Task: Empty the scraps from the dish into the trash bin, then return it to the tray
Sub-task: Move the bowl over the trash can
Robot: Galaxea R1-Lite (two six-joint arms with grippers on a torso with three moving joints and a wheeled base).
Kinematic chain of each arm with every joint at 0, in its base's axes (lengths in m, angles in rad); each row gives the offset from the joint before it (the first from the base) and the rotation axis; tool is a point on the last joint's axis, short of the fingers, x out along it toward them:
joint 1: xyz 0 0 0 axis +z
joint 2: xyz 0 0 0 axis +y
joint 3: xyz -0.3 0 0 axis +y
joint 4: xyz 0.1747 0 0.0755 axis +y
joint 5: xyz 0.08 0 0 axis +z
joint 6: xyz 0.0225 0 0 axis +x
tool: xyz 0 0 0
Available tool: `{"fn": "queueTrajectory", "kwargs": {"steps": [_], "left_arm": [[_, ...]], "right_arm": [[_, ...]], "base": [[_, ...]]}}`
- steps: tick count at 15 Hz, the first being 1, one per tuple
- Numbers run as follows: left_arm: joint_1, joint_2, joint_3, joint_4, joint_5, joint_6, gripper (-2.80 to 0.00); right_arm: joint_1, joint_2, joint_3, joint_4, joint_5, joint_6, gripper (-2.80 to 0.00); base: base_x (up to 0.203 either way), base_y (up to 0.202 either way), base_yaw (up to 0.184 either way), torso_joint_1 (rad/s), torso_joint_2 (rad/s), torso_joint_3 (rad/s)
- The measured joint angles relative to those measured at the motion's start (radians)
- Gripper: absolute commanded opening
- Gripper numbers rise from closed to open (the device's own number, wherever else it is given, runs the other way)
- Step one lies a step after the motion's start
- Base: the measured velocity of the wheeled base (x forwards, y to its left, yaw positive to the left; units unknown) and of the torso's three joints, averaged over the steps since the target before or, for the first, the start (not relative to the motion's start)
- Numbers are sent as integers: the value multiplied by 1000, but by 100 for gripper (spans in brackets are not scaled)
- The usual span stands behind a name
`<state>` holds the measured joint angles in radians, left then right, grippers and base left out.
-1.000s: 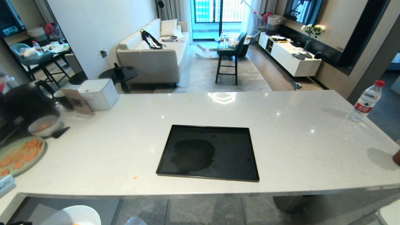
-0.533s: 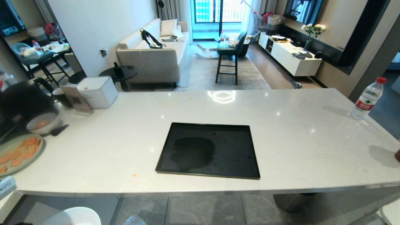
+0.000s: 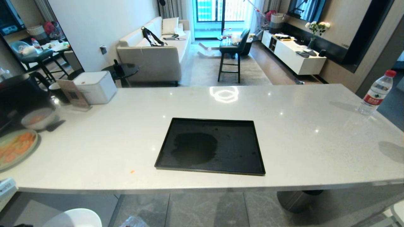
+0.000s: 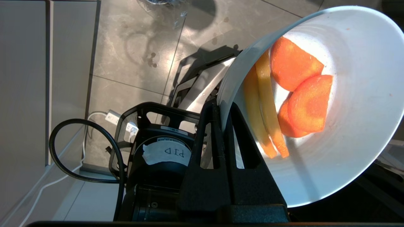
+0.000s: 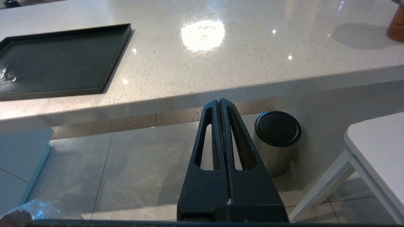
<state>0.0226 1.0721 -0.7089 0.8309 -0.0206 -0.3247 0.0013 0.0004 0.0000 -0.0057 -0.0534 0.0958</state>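
Dish below counter edge, mostly cropped; tray bare.
Head view, 7 o'clock: white bowl (image 3: pixel 74 217) cut off by frame. Left gripper (image 4: pixel 222 108) clamped on its rim, carrot slices and yellow strips (image 4: pixel 284 94) inside. Black tray (image 3: pixel 210 145) at centre. Bin liner (image 3: pixel 134 222) barely visible, 6 o'clock. Right gripper (image 5: pixel 220 102) fingers pressed together, empty.

from the head we look down across the counter (image 3: pixel 300 132) at the tray (image 3: pixel 210 146). our right wrist, low before the counter edge, shares that tray. our left wrist faces the floor, close against the dish (image 4: pixel 347 132).
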Motion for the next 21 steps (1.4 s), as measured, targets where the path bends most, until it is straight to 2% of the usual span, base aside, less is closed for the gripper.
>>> {"fn": "queueTrajectory", "kwargs": {"steps": [9,21], "left_arm": [[-1,-2,21,0,0,-1,-280],[-1,-6,23,1,0,-5,-280]], "right_arm": [[0,0,0,0,0,0,-280],[0,0,0,0,0,0,-280]], "base": [[0,0,0,-137,362,220],[0,0,0,-161,528,358]]}}
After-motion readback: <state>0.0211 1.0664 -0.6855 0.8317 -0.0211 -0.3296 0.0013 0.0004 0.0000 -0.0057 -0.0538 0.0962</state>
